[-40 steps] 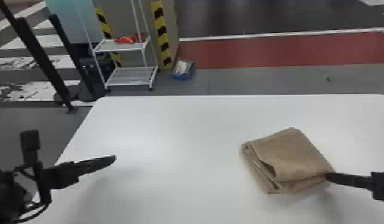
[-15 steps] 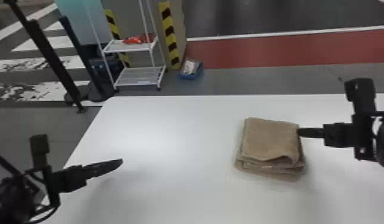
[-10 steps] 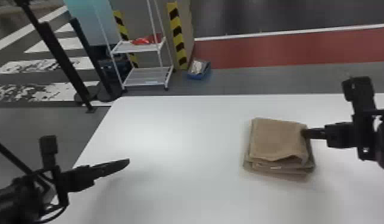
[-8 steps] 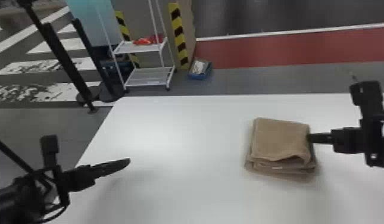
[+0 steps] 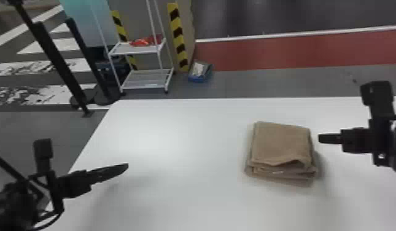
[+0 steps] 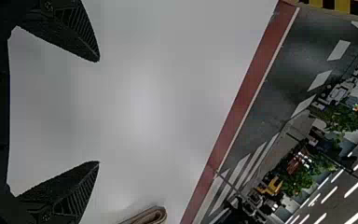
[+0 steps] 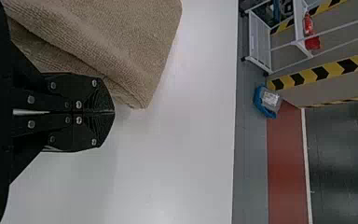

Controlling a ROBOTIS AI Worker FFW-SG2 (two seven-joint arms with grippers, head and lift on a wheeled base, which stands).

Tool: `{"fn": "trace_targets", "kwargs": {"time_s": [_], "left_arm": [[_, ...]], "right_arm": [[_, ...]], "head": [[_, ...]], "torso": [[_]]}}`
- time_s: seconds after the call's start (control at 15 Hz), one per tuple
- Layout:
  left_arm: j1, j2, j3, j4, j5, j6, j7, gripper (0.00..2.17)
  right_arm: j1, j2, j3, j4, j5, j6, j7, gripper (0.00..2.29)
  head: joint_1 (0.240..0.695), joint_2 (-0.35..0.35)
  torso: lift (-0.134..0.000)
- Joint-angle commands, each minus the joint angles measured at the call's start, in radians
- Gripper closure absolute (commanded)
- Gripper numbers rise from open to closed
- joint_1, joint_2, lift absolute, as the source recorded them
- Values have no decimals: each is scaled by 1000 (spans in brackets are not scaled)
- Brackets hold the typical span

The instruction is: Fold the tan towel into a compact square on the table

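Black, the left gripper (image 6: 98,112) hangs nearest over the desk (image 5: 191,196), fingers spread wide, nothing between them. Farther in, toward the desk's right side, the tan towel (image 5: 281,144) lies in a squarish stack, its layered near edge slightly uneven. Just beside its right edge is the right gripper (image 5: 320,138), fingers pressed together, empty. Folding looks essentially done, leaving tidying or retreat: the next move calls for backing the right arm off without snagging a layer. Beyond stands a white cart (image 5: 148,79).
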Motion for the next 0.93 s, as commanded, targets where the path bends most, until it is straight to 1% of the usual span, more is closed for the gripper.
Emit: {"fn": "trace_targets", "kwargs": {"time_s": [0.0,0.2,0.47,0.73,0.87], "left_arm": [[7,3,13,0,0,-1,0,100],[10,3,27,-2,3,-1,-3,100],[10,-3,25,-3,5,-1,-3,100],[9,-3,22,-5,5,-1,0,100],[9,-3,25,-8,5,-1,-2,100]], "right_arm": [[-45,1,23,101,21,-81,-8,1953],[-62,1,49,148,25,-145,-8,1953],[-65,1,66,151,19,-170,-8,1953],[-65,1,74,193,8,-243,-8,1953],[-65,1,74,194,7,-256,-8,1953]], "head": [[695,208],[695,222],[695,239],[695,242],[695,246]], "torso": [[-125],[-125],[-125],[-125],[-125]]}}
